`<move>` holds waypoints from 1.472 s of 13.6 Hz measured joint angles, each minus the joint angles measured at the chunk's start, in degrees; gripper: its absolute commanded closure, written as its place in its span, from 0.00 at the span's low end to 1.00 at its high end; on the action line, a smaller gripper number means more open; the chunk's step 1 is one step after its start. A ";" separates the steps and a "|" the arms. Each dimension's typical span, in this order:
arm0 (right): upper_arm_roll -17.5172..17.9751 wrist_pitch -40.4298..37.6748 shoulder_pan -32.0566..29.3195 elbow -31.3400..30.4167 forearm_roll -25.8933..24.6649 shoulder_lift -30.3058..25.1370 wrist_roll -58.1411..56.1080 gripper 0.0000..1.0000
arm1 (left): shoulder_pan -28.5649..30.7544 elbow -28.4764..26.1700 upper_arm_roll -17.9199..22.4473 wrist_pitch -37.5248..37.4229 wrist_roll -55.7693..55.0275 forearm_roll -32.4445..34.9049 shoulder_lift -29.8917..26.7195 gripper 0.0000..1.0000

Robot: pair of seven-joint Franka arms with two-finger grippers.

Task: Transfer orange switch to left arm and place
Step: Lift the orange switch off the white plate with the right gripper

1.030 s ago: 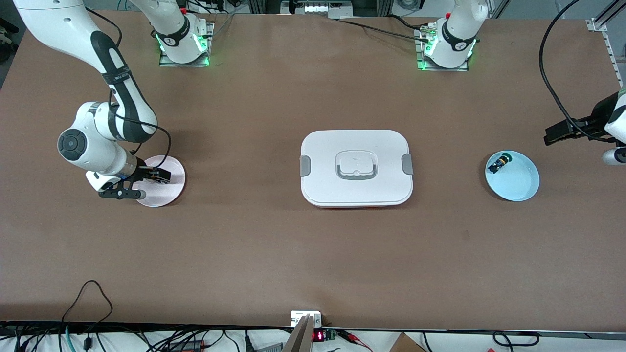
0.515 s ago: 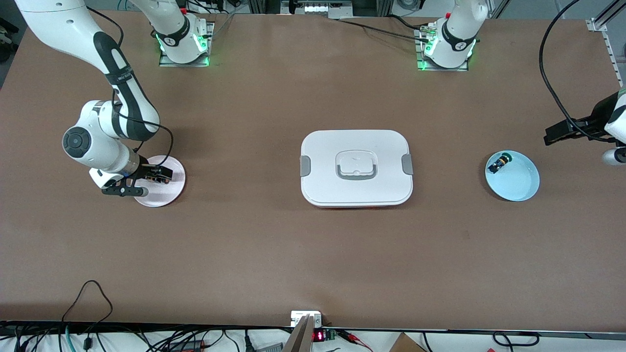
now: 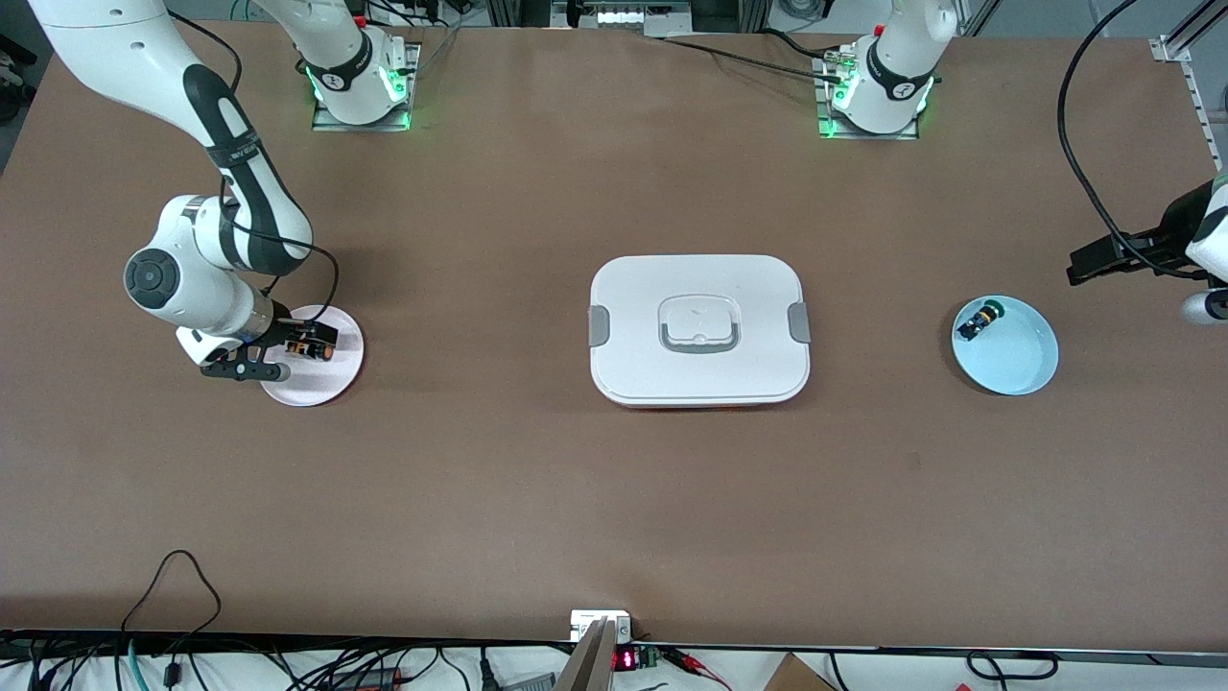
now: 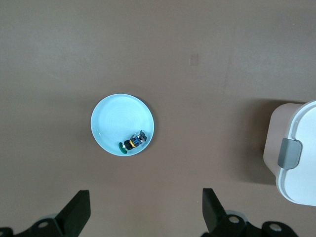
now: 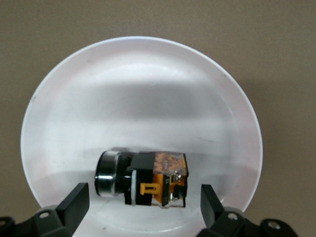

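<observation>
Now orange switch (image 5: 143,178) between right gripper (image 5: 143,202) spread fingers (image 5: 74,202), untouched

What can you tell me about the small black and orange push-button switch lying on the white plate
The small black-bodied push-button switch with orange parts lies on its side on the round white plate toward the right arm's end of the table. One end is a round dark cap with a silvery ring; the other is a translucent orange block with a metal terminal. It looks plastic. The right gripper hovers over it, fingers open on either side, not touching.
</observation>
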 measured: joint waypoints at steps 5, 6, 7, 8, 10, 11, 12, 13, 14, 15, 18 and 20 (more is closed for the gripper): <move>-0.04 0.13 -0.01 -0.03 0.00 0.58 0.00 0.00 | 0.00 0.00 0.00 0.00 0.00 0.00 0.00 0.00; -0.04 0.35 -0.01 0.00 0.00 0.71 0.00 0.00 | 0.00 0.00 0.00 0.00 0.00 0.00 0.00 0.00; -0.04 0.50 -0.01 0.11 0.02 0.82 0.16 0.00 | 0.00 0.00 0.00 0.00 0.00 0.00 0.00 0.00; -0.04 0.56 -0.01 0.22 0.06 0.85 0.85 0.00 | 0.00 0.00 0.00 0.00 0.00 0.00 0.00 0.00; -0.04 0.63 0.04 0.31 0.07 0.85 2.67 0.00 | 0.00 0.00 0.00 0.00 0.00 0.00 0.00 0.00; -0.04 0.69 0.04 0.30 0.07 0.85 3.05 0.00 | 0.00 0.00 0.00 0.00 0.00 0.00 0.00 0.00; -0.04 0.80 0.04 0.31 0.07 0.86 3.34 0.00 | 0.00 0.00 0.00 0.00 0.00 0.00 0.00 0.00; -0.05 1.08 0.04 0.30 0.07 0.92 3.49 0.00 | 0.00 0.00 0.00 0.00 0.00 0.00 0.00 0.00; -0.09 1.61 0.03 0.31 0.07 1.09 3.56 0.00 | 0.00 0.00 0.00 0.00 0.00 0.00 0.00 0.00; -0.27 2.20 -0.01 0.31 0.07 1.40 3.56 0.00 | 0.00 0.00 0.00 0.00 0.00 0.00 0.00 0.00; -1.60 3.98 -0.26 0.31 0.07 2.53 3.45 0.53 | 0.00 0.00 0.00 0.00 0.00 0.00 0.00 0.00; -1.68 4.10 -0.13 0.32 0.07 2.65 3.43 0.75 | 0.00 0.00 0.00 0.00 0.00 0.00 0.00 0.00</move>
